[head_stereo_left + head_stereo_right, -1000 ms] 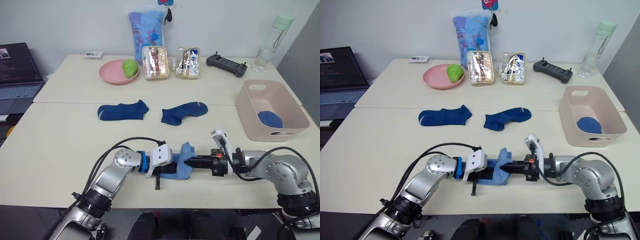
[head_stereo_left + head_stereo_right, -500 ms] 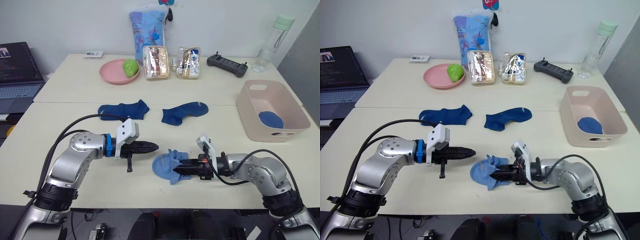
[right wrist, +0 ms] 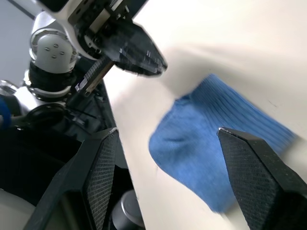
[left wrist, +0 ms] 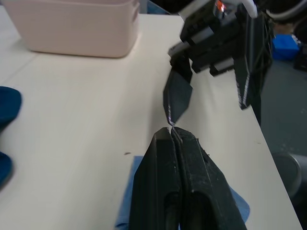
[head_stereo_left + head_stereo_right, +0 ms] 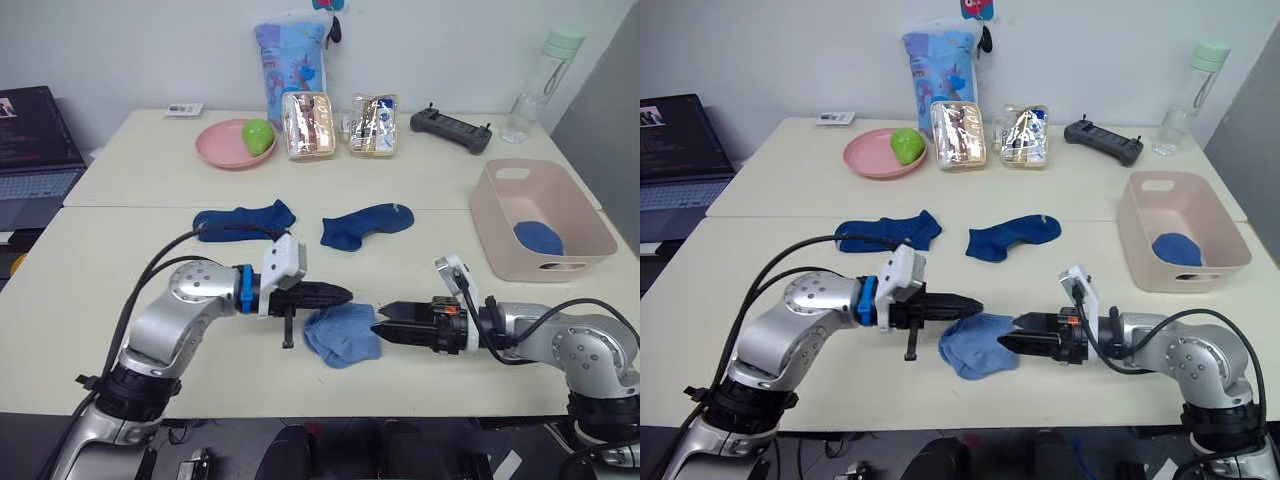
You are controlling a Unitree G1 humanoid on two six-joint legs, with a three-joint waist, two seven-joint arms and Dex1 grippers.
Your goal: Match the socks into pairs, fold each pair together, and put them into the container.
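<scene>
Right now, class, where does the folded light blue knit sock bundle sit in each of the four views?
Left eye: folded light blue knit sock bundle, front table edge.
Right eye: between both pincers.
Left wrist: under the shut fingers.
Right wrist: between the fingers.
Shared landmark: left pincer.

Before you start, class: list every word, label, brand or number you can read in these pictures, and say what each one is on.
None can be read.
Blue bag: printed patterns, no legible words.
Two clear snack boxes: wrappers too small to read.
Small card at the table's far edge: print too small.
Laptop screen: text too blurred.
Socks, tub, bottle: no lettering visible.
</scene>
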